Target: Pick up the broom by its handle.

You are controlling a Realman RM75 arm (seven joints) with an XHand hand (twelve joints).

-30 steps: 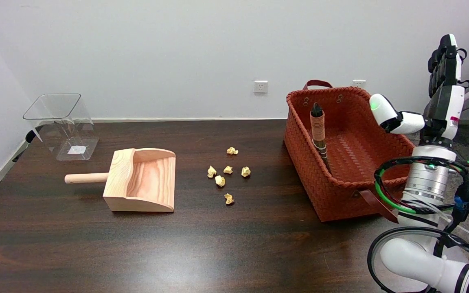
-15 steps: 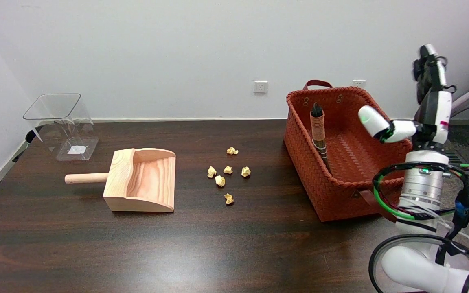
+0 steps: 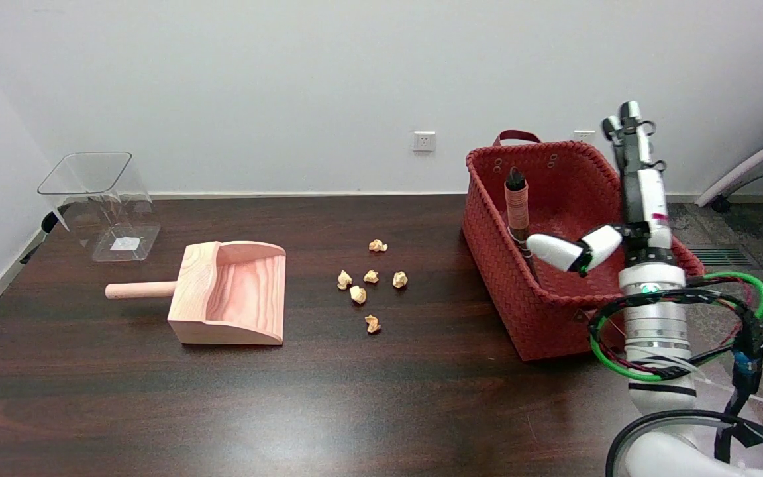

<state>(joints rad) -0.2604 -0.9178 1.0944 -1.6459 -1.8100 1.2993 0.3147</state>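
The broom's handle (image 3: 517, 205), wrapped in tan cord with a dark tip, leans upright against the left wall inside the red woven basket (image 3: 487, 232). The brush end is hidden in the basket. My right hand (image 3: 620, 212) hangs over the basket's right half, fingers pointing to the back and slightly up and the thumb (image 3: 560, 250) stretched left toward the handle. The thumb's tip lies a short gap right of the handle, not touching it. The hand holds nothing.
Several crumpled yellow paper balls (image 3: 368, 281) lie mid-table. A wooden dustpan (image 3: 229, 291) with a round handle sits to the left. A clear plastic bin (image 3: 100, 202) stands at the far left. The dark table (image 3: 381, 397) ends just right of the basket.
My right arm swung left and lower, bringing the hand from outside the basket's right rim to above its inside. The thumb came close to the broom handle. Nothing else moved.
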